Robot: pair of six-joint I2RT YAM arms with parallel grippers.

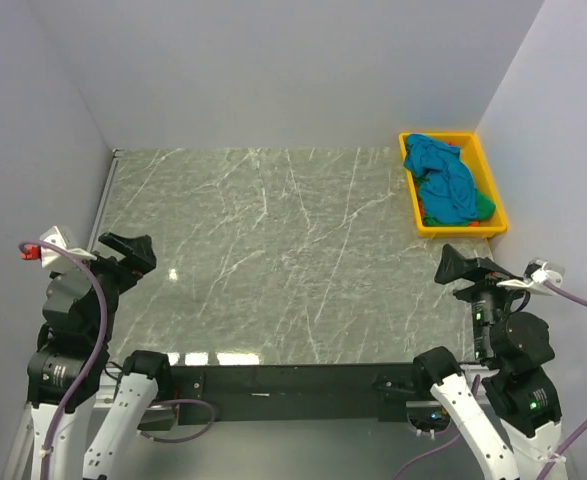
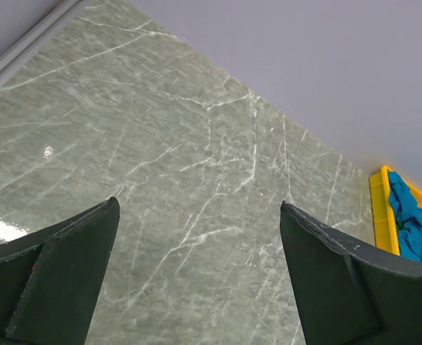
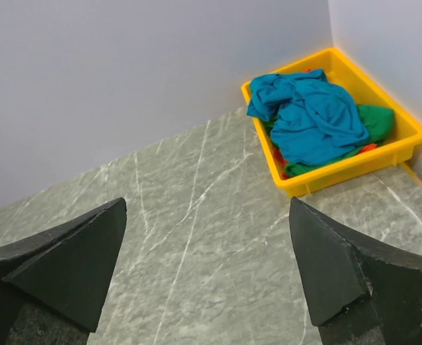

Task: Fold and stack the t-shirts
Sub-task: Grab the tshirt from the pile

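Top external: left claw (image 1: pixel 123 253) & right claw (image 1: pixel 446 265) spread, empty. Crumpled teal-blue cloth tee (image 1: pixel 441 178) in yellow plastic bin (image 1: pixel 455 232); nxt prob: right grabs it.

White-and-black left arm (image 1: pixel 68 310), right arm (image 1: pixel 513 350); purple cables (image 1: pixel 101 300); black wedge gripper fingers (image 3: pixel 74 266).

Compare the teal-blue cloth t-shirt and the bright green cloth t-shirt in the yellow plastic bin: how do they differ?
Layer: the teal-blue cloth t-shirt lies on top of the pile; the bright green cloth t-shirt sits under it.
Exposure: the teal-blue one covers most of the yellow plastic bin; the green one shows only at one corner and along one edge.
Shared: both are crumpled, unfolded and in the bin.
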